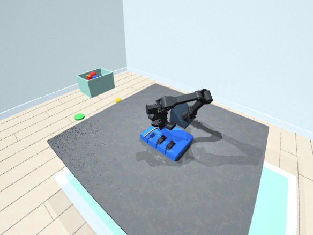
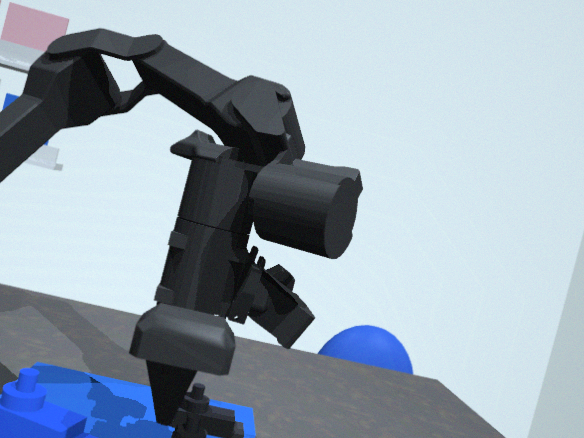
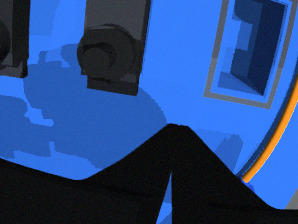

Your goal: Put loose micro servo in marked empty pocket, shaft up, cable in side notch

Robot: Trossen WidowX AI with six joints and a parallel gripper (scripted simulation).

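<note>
The gripper [image 1: 161, 129] [image 2: 165, 421] [image 3: 176, 133] was found closed, its fingertips together and nothing held between them. It pointed down over the blue deck [image 1: 185, 137] [image 2: 242, 414] [image 3: 175, 65]; contact with the deck could not be determined.

The loose micro servo [image 2: 45, 417], blue, was noted upright in the exterior view, output shaft pointing up. In the top view the arm [image 1: 185, 98] largely hid its body at the deck's far side. It was not seated in the marked pocket [image 1: 151, 135] [image 3: 245, 65], which stood empty inside its grey outline. The orange cable [image 1: 150, 132] [image 3: 274, 145] ran in a curve beside that pocket, towards the deck's edge.

Two black servos [image 1: 161, 139] [image 3: 115, 50] were observed side by side in the deck, shafts up. The deck rested on a dark grey surface [image 1: 187, 188] [image 2: 350, 370]. Beyond it were recorded a green bin [image 1: 102, 84] containing coloured items, a yellow ball [image 1: 118, 100] and a green disc [image 1: 79, 116].
</note>
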